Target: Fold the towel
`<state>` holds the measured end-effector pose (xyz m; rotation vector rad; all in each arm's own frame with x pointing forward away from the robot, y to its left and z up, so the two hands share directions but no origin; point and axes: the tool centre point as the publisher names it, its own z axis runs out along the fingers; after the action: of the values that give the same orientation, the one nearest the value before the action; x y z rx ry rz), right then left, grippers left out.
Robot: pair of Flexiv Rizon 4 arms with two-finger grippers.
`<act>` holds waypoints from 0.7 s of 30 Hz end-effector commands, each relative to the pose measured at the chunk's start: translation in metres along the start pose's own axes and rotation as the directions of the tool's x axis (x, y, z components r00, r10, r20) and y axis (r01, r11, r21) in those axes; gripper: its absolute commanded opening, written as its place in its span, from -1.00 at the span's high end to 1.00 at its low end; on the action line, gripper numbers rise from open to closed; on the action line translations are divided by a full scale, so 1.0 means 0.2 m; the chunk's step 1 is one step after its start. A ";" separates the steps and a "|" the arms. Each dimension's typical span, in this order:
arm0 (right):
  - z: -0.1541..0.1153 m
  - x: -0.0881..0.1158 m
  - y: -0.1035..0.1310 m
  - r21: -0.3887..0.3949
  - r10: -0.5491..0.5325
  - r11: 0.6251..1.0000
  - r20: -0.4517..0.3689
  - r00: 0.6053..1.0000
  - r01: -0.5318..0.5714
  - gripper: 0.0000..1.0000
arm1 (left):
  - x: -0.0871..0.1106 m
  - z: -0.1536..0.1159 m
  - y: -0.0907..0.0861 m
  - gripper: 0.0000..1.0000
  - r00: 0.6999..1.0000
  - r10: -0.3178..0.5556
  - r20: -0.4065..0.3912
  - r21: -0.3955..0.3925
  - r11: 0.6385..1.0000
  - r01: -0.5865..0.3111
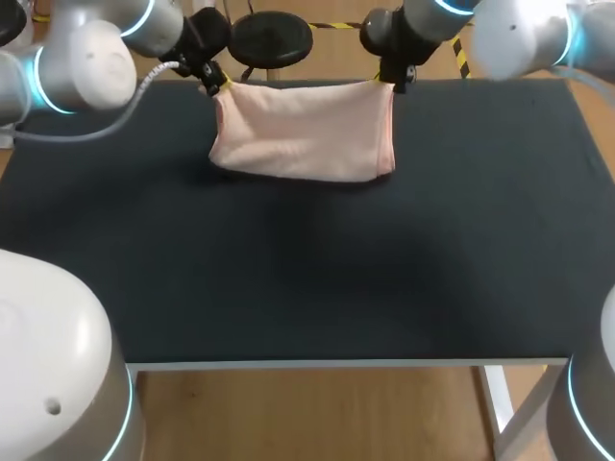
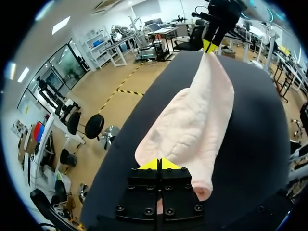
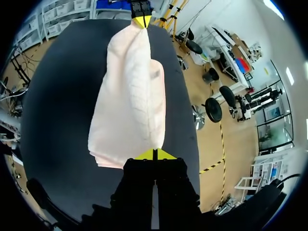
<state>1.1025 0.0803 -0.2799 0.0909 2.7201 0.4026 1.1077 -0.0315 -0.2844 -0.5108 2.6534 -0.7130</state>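
A pale pink towel hangs stretched between my two grippers at the far side of the black table, its lower edge resting on the surface. My left gripper is shut on the towel's upper left corner, and my right gripper is shut on the upper right corner. In the left wrist view the towel runs from my left gripper out to the right gripper. In the right wrist view the towel spans from my right gripper to the left gripper.
The black table surface spreads wide in front of the towel and to both sides. Its front edge is near the bottom of the head view.
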 end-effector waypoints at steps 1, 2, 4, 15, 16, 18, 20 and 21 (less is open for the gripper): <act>0.09 -0.03 0.00 0.020 0.007 1.000 -0.007 1.000 -0.007 1.00 | -0.05 0.14 0.01 1.00 0.999 0.015 -0.029 -0.010 1.000 -0.015; 0.10 -0.03 0.00 0.027 0.008 1.000 -0.010 1.000 -0.008 1.00 | -0.05 0.15 0.01 1.00 0.999 0.027 -0.034 -0.019 0.999 -0.028; 0.12 -0.02 -0.01 0.034 0.011 0.999 -0.013 1.000 -0.010 1.00 | -0.04 0.18 0.03 1.00 0.998 0.045 -0.046 -0.031 0.998 -0.046; 0.27 0.05 -0.06 0.105 0.057 0.993 -0.040 0.998 -0.052 1.00 | 0.00 0.35 0.09 1.00 0.987 0.110 -0.115 -0.102 0.987 -0.122; 0.29 0.06 -0.07 0.110 0.056 0.993 -0.043 0.997 -0.051 1.00 | 0.00 0.36 0.10 1.00 0.987 0.109 -0.115 -0.104 0.987 -0.121; 0.32 0.06 -0.08 0.116 0.058 0.992 -0.043 0.997 -0.053 1.00 | -0.02 0.38 0.11 1.00 0.988 0.105 -0.111 -0.117 0.986 -0.118; 0.34 0.05 -0.08 0.120 0.063 0.991 -0.038 0.997 -0.058 1.00 | -0.03 0.39 0.12 1.00 0.989 0.102 -0.106 -0.123 0.986 -0.115; 0.34 0.05 -0.08 0.121 0.064 0.991 -0.033 0.997 -0.060 1.00 | -0.04 0.39 0.12 1.00 0.990 0.103 -0.100 -0.127 0.985 -0.116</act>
<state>1.1114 0.0809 -0.3417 0.2002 2.7811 0.2618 1.1320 -0.0380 -0.3530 -0.3707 2.8007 -0.5475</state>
